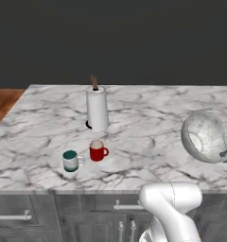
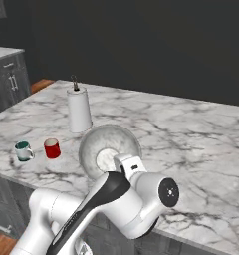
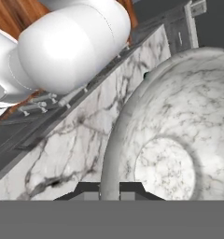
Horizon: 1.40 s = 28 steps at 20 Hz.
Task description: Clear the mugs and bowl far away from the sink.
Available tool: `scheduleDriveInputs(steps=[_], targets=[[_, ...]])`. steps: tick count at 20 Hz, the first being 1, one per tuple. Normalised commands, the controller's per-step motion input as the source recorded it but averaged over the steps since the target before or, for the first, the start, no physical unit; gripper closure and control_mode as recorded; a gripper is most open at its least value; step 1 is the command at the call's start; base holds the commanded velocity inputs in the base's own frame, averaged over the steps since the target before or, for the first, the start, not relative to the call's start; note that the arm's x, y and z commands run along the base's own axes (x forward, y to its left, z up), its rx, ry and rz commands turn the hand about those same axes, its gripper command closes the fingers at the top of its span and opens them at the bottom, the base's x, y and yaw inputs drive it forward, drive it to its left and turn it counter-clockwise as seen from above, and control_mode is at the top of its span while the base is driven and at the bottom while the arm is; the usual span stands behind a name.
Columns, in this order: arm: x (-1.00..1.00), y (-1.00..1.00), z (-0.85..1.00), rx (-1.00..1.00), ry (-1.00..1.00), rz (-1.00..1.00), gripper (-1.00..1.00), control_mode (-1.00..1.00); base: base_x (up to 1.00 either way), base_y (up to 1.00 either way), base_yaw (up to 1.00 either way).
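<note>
Nearest to me, my gripper is closed narrow on the rim of the speckled bowl; in the hand view one dark fingertip sits outside the rim and the other inside. I hold the bowl tilted on its side and lifted above the marble counter, so its inside faces the cameras in both base views. In the left base view it hangs at the right edge of the picture, over the counter's right part.

Farther left, near the front edge of the counter, the two mugs stand upright and just beside each other, not touching. The pale grey mug with teal inside is a bit closer to the front edge, and the red mug is behind it to the right.

Behind the mugs, near the middle of the counter, a white paper towel roll stands upright on its dark holder.
</note>
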Motion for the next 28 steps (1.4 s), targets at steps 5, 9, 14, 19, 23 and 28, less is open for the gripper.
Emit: scheduleDriveInputs(steps=[5, 9, 14, 19, 23, 28], targets=[[0.00, 0.00, 0.00, 0.00, 0.00, 0.00, 1.00, 1.00, 0.69, 0.00, -0.14], [0.00, 0.00, 0.00, 0.00, 0.00, 0.00, 1.00, 1.00, 0.67, 0.00, -0.14], [0.00, 0.00, 0.00, 0.00, 0.00, 0.00, 1.00, 1.00, 0.66, 0.00, -0.15], [0.00, 0.00, 0.00, 0.00, 0.00, 0.00, 1.00, 1.00, 0.55, 0.00, -0.21], [0.00, 0.00, 0.00, 0.00, 0.00, 0.00, 1.00, 1.00, 0.59, 0.00, -0.21], [0.00, 0.00, 0.00, 0.00, 0.00, 0.00, 1.00, 1.00, 0.56, 0.00, -0.19]])
